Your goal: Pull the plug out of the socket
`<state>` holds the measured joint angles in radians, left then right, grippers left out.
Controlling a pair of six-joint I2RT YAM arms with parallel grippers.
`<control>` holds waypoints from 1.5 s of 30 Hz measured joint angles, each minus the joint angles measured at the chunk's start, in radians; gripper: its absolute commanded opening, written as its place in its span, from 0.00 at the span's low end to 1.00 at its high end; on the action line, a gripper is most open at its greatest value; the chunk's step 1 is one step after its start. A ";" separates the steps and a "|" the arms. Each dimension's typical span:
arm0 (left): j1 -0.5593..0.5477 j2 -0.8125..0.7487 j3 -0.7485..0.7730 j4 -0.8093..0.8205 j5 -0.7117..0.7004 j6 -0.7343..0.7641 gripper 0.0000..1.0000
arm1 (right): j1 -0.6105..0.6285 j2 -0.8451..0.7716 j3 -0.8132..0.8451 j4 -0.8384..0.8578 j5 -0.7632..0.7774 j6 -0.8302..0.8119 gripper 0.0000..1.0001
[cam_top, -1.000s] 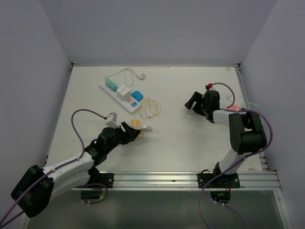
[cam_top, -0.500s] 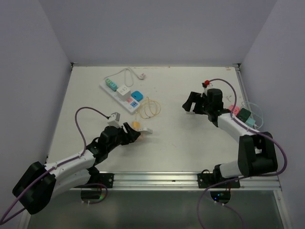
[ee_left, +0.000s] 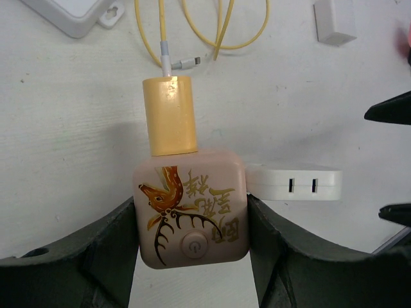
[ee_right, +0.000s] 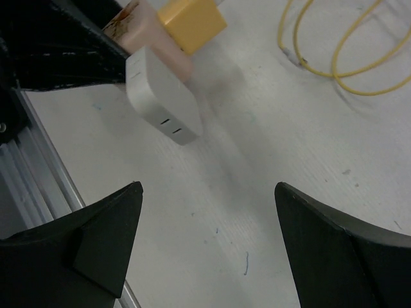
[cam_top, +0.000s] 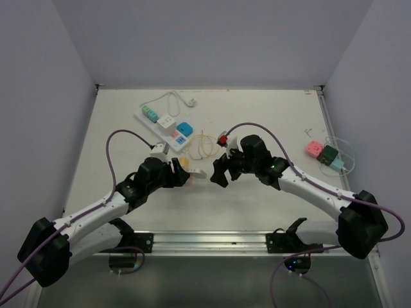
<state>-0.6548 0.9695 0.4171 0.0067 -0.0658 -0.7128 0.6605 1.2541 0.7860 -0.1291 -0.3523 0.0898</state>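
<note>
The socket [cam_top: 160,127], a long white power strip, lies at the back left with a teal plug [cam_top: 150,114], a white plug [cam_top: 167,122] and a blue plug [cam_top: 185,128] on it. My left gripper [cam_top: 183,174] [ee_left: 191,218] is shut on a pink cube adapter [ee_left: 189,215] [ee_right: 148,32] with a deer print. A yellow charger [ee_left: 169,115] [ee_right: 191,22] sits in the cube's far face and a white charger [ee_left: 292,183] [ee_right: 164,102] [cam_top: 197,172] in its right side. My right gripper [cam_top: 221,172] [ee_right: 209,186] is open and empty, just right of the white charger.
A coiled yellow cable [cam_top: 202,144] [ee_right: 334,51] runs from the yellow charger toward the strip. A pink cube [cam_top: 314,149] and a green cube [cam_top: 331,155] with a pale cord lie at the right. The metal rail [cam_top: 257,240] borders the near edge, and walls enclose the table.
The right arm has swung from the right side to the centre, jaws spreading wider, and now faces the white charger. The left arm has held the cube in place.
</note>
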 measured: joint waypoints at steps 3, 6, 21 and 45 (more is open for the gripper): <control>0.000 0.000 0.026 -0.061 0.011 0.022 0.00 | 0.075 0.002 0.022 -0.041 0.006 -0.045 0.88; 0.000 0.000 0.052 -0.114 0.020 0.036 0.00 | 0.143 0.014 0.053 -0.063 0.045 -0.080 0.86; 0.000 -0.018 0.117 -0.220 0.090 0.083 0.00 | 0.291 0.167 0.141 -0.041 0.266 -0.152 0.66; -0.010 -0.050 0.132 -0.235 0.050 0.148 0.00 | 0.311 0.125 0.102 -0.024 0.256 -0.203 0.00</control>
<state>-0.6643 0.9192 0.5491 -0.2279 -0.0154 -0.5644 0.9718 1.3792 0.8883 -0.1528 -0.0959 -0.1135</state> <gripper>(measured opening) 0.640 0.231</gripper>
